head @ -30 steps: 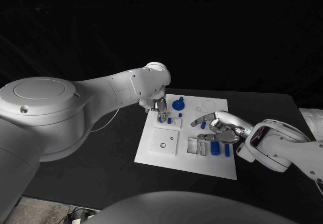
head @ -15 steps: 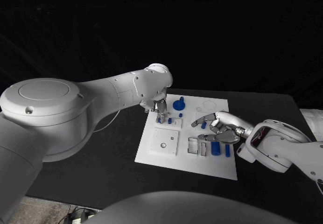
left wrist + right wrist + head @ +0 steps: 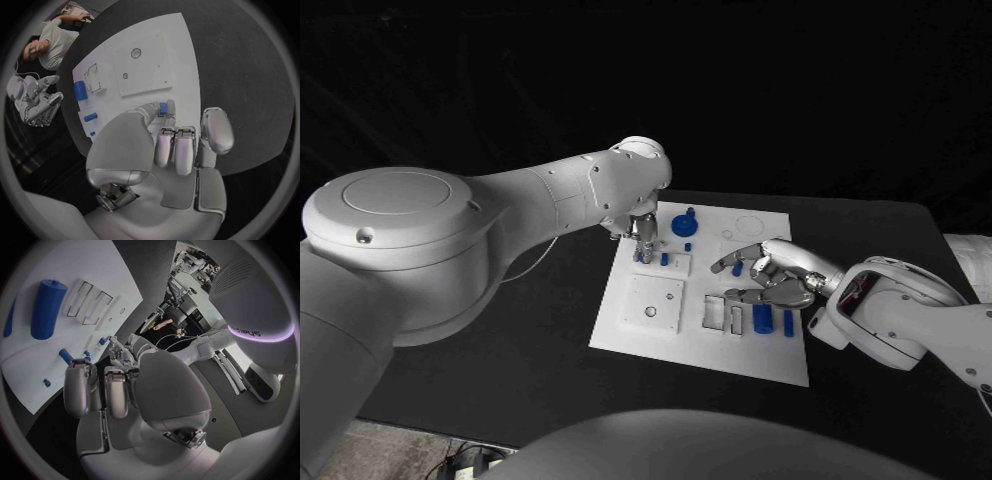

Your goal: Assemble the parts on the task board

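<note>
Board (image 3: 711, 345) is seen lying flat mid-table (image 3: 516, 340), long axis running away from the robot. Blue parts are seen on it: a round knob (image 3: 682, 226) near the far edge, a small peg (image 3: 687, 246) just below it, a short peg (image 3: 736, 268) mid-board, a thick cylinder (image 3: 762, 318) and a thin bar (image 3: 788, 322) side by side near the right edge, next to two empty rectangular slots (image 3: 723, 315). A square inset plate (image 3: 652, 303) is seen on the board's left half. Left hand (image 3: 643, 238) is poised over the far-left corner of the board, fingers pointed down and drawn together; a small blue part (image 3: 162, 108) is pinched at the fingertips (image 3: 167, 111), as seen in the left wrist view. Right hand (image 3: 769, 275) is held above the board's right side, over the slots and cylinder, fingers curled loosely and apart, nothing seen in it.
</note>
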Action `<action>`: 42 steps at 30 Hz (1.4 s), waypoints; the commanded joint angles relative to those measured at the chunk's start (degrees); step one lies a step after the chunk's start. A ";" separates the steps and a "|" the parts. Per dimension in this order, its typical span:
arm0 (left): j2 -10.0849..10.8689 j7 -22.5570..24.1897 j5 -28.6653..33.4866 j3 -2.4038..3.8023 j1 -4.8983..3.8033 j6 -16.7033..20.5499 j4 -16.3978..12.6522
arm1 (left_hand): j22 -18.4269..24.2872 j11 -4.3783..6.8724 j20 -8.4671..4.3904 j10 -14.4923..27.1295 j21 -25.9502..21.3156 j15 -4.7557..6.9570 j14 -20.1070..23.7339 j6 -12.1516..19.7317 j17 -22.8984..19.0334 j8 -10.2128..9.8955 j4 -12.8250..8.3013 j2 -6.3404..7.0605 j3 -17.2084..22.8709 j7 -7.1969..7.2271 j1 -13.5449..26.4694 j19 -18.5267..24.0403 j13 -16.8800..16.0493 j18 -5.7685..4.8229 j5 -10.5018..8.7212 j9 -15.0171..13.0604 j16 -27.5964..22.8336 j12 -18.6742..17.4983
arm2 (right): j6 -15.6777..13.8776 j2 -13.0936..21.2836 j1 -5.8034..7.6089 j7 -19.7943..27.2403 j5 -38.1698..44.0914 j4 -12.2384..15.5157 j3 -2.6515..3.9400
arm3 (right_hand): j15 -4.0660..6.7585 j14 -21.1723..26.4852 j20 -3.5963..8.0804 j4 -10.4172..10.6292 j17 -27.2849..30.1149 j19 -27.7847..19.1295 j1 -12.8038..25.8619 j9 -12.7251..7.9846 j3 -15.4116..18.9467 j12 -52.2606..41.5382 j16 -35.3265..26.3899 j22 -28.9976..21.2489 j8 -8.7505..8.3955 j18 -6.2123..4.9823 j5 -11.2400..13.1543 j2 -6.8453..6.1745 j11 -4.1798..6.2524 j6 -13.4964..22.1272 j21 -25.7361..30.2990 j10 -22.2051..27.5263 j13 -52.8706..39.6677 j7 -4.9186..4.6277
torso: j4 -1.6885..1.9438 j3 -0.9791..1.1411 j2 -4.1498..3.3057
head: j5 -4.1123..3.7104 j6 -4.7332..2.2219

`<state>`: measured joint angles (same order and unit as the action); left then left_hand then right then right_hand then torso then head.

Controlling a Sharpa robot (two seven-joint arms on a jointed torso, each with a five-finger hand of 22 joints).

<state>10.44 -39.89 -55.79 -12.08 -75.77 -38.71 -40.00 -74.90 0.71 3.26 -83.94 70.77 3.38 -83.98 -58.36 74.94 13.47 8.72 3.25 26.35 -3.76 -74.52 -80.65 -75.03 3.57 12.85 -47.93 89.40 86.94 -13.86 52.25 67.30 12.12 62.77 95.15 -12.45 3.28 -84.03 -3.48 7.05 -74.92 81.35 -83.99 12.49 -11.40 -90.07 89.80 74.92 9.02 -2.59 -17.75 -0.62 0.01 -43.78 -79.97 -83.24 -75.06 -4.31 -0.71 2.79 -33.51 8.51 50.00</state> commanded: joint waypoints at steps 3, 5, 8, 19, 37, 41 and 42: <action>-0.24 -5.25 -0.08 0.06 0.01 0.90 -0.35 | -9.74 -0.46 0.15 -1.64 0.08 -0.45 -5.53 -0.57 14.52 -0.21 -1.64 -0.50 1.24 0.25 -0.20 0.16 -11.22 0.44 -0.20 0.08 -0.06 -0.09 | 1.20 -0.10 -0.06 -0.31 0.48 -0.01 -0.02 | -0.41 -5.97 -0.19 0.06 -15.08 -0.33 0.25 0.08 -0.30 0.07 0.20 11.22 0.09 -0.33 0.12 -0.11 0.28 -0.31 0.25 -6.76 -14.94 0.07 | -0.03 0.00 -0.02 | 0.05 0.00; -0.24 -5.23 -0.02 0.07 0.01 0.95 -0.30 | -9.74 -0.46 0.15 -1.64 0.08 -0.45 -5.53 -0.57 14.52 -0.21 -1.64 -0.50 1.24 0.25 -0.20 0.16 -11.22 0.44 -0.20 0.08 -0.06 -0.09 | 1.25 -0.14 -0.06 -0.33 0.48 -0.03 -0.02 | -0.41 -5.97 -0.19 0.06 -15.08 -0.33 0.25 0.08 -0.30 0.07 0.20 11.22 0.09 -0.33 0.12 -0.11 0.28 -0.31 0.25 -6.76 -14.94 0.07 | -0.05 0.00 -0.01 | 0.05 0.00; -0.20 -5.23 0.02 0.08 0.01 1.00 -0.22 | -9.74 -0.46 0.16 -1.62 0.06 -0.45 -5.52 -0.57 14.51 -0.22 -1.64 -0.50 1.22 0.25 -0.19 0.18 -11.21 0.45 -0.22 0.09 -0.07 -0.10 | 1.28 -0.16 -0.08 -0.34 0.48 -0.04 -0.02 | -0.41 -5.97 -0.19 0.06 -15.08 -0.33 0.25 0.08 -0.30 0.07 0.20 11.22 0.09 -0.33 0.12 -0.11 0.28 -0.31 0.25 -6.76 -14.94 0.07 | -0.03 0.01 -0.01 | -0.03 0.00; -0.33 -5.16 0.11 0.09 0.03 1.16 0.04 | -9.68 -0.46 0.18 -1.46 -0.15 -0.47 -5.40 -0.56 14.39 -0.40 -1.66 -0.55 0.98 0.25 0.04 0.28 -11.07 0.49 -0.43 0.24 -0.23 -0.22 | 1.43 -0.24 -0.29 -0.42 0.48 -0.21 -0.02 | -0.41 -5.97 -0.20 0.11 -15.08 -0.35 0.31 0.09 -0.34 0.07 0.20 11.21 0.11 -0.33 0.14 -0.06 0.28 -0.38 0.28 -6.76 -14.94 0.08 | -0.02 0.00 -0.02 | 0.04 0.00; -0.89 -4.86 0.30 0.06 1.35 0.78 0.95 | -9.64 -0.47 0.19 -1.34 -0.32 -0.48 -5.33 -0.54 14.31 -0.51 -1.67 -0.56 0.80 0.25 0.21 0.37 -10.97 0.53 -0.53 0.33 -0.32 -0.30 | 1.53 0.02 -0.35 -0.65 0.48 -0.01 -0.02 | -0.41 -5.97 -0.20 0.11 -15.08 -0.35 0.31 0.09 -0.34 0.07 0.20 11.21 0.11 -0.33 0.14 -0.06 0.28 -0.38 0.28 -6.76 -14.94 0.08 | -0.01 0.00 -0.02 | -0.15 0.00; -1.03 -4.82 0.23 0.05 1.42 0.94 0.98 | -9.64 -0.48 0.20 -1.32 -0.29 -0.49 -5.34 -0.57 14.32 -0.57 -1.64 -0.59 0.65 0.25 0.36 0.36 -10.96 0.52 -0.56 0.39 -0.31 -0.32 | 1.50 0.00 -0.35 -0.68 0.48 0.02 -0.02 | -0.41 -5.97 -0.20 0.13 -15.08 -0.40 0.35 0.10 -0.35 0.07 0.20 11.19 0.13 -0.35 0.16 -0.04 0.28 -0.44 0.34 -6.76 -14.94 0.07 | -0.02 0.01 -0.02 | -0.08 0.00; -1.05 -4.83 0.20 0.05 1.43 0.99 0.99 | -9.64 -0.48 0.21 -1.31 -0.30 -0.49 -5.33 -0.57 14.30 -0.62 -1.62 -0.60 0.55 0.25 0.46 0.37 -10.94 0.52 -0.59 0.42 -0.33 -0.33 | 1.50 0.00 -0.35 -0.68 0.48 0.04 -0.02 | -0.41 -5.97 -0.20 0.13 -15.08 -0.40 0.35 0.10 -0.35 0.07 0.20 11.19 0.13 -0.35 0.16 -0.04 0.28 -0.44 0.34 -6.76 -14.94 0.07 | -0.04 0.01 -0.01 | -0.09 0.00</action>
<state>9.59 -39.89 -55.68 -11.83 -75.02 -37.65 -38.94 -74.90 0.61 3.25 -83.85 70.77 3.38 -83.98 -58.68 74.92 13.18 8.39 3.01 26.06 -3.66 -74.30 -80.65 -75.03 3.58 12.23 -47.61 89.40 86.94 -13.19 52.27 67.01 11.54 62.78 95.07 -12.46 3.28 -84.03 -3.70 7.05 -74.91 81.14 -83.99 12.49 -11.40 -90.07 89.80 74.95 9.02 -2.59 -17.75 -0.62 0.01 -43.78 -79.97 -83.24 -75.05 -4.31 -0.74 2.79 -33.54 8.38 50.00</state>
